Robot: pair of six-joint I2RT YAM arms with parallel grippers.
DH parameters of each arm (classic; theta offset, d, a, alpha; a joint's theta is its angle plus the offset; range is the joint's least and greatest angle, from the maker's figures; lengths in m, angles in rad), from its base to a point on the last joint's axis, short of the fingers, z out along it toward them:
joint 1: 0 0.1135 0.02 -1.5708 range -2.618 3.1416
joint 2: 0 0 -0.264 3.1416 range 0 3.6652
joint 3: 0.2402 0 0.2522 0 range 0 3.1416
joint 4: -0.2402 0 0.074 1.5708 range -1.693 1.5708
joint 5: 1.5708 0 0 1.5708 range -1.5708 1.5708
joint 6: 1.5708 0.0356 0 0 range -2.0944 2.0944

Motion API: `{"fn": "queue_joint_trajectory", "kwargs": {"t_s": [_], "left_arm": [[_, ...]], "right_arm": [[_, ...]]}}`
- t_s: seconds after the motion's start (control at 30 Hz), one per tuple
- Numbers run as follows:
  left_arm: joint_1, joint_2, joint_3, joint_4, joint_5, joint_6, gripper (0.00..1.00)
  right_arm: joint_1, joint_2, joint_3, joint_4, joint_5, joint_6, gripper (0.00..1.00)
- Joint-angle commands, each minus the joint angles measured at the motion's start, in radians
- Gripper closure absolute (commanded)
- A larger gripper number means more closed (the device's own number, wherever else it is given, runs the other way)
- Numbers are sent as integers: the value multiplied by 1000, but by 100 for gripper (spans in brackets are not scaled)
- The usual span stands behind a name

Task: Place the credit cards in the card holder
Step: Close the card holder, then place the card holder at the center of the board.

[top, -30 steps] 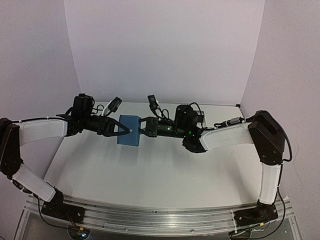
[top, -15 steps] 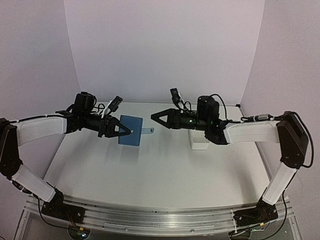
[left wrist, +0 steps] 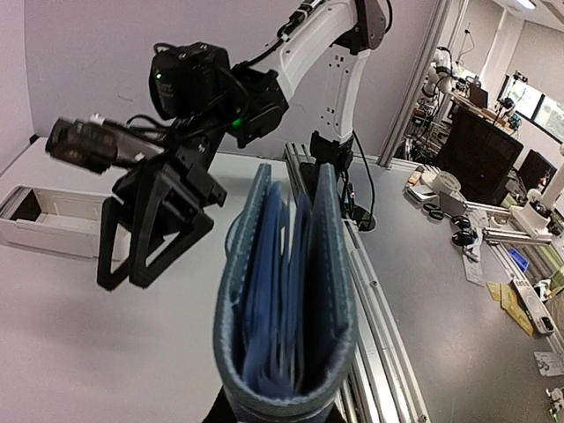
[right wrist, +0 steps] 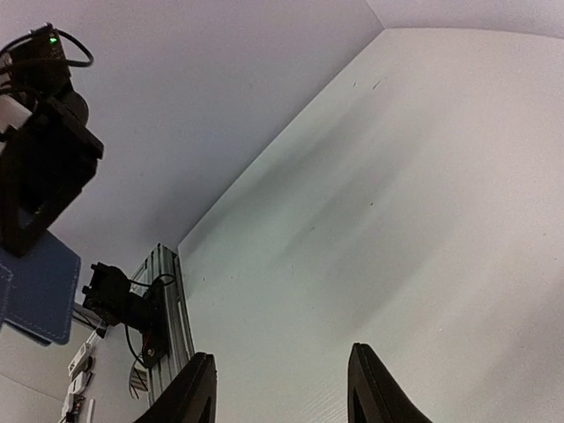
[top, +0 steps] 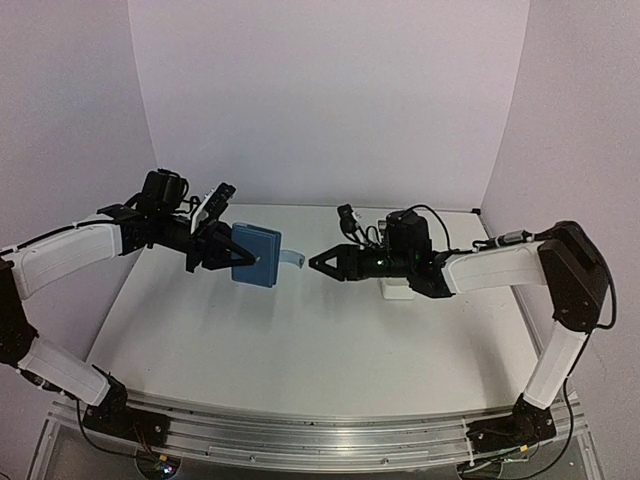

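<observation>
Bench [top: 300,340]: white, carrying both arms
White tray [top: 398,291]: back right edge, partly under the right arm
Card holder [top: 262,243]: held in the air over the back left, clamped by the left gripper [top: 250,260]
Right gripper [top: 318,264]: jaws apart, empty, near the snap tab [top: 293,258]
Credit cards: none visible loose; probably stowed, closing the tab left

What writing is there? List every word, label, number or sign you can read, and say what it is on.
No text can be read in any view.
The card holder: plain blue, no print showing.
The right gripper: black, no legible label.
The white tray: blank.
The lab bench behind, left wrist view: any labels on its clutter are too small and blurred to read.
</observation>
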Motion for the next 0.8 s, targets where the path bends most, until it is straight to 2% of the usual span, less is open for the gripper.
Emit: {"fn": "queue_joint_trajectory", "kwargs": {"t_s": [0.0, 0.27, 0.37, 0.47, 0.63, 0.77], "left_arm": [[-12, -37, 10, -13, -57, 14, 100], [-11, -7, -59, 95, -38, -117, 100], [-12, 13, -97, 165, -60, -213, 100], [-11, 55, -125, 249, -86, -338, 100], [-11, 143, -186, 503, -91, -644, 100], [-11, 208, -230, 644, -76, -792, 100]], "right_arm": [[54, 34, 62, 204, -74, -13, 54], [107, 57, 31, 370, -61, 28, 59], [107, 48, -2, 417, -83, 50, 60], [111, 51, -12, 435, -106, 82, 60], [122, 107, -35, 441, -89, 146, 63], [107, 148, -71, 473, -96, 206, 63]]}}
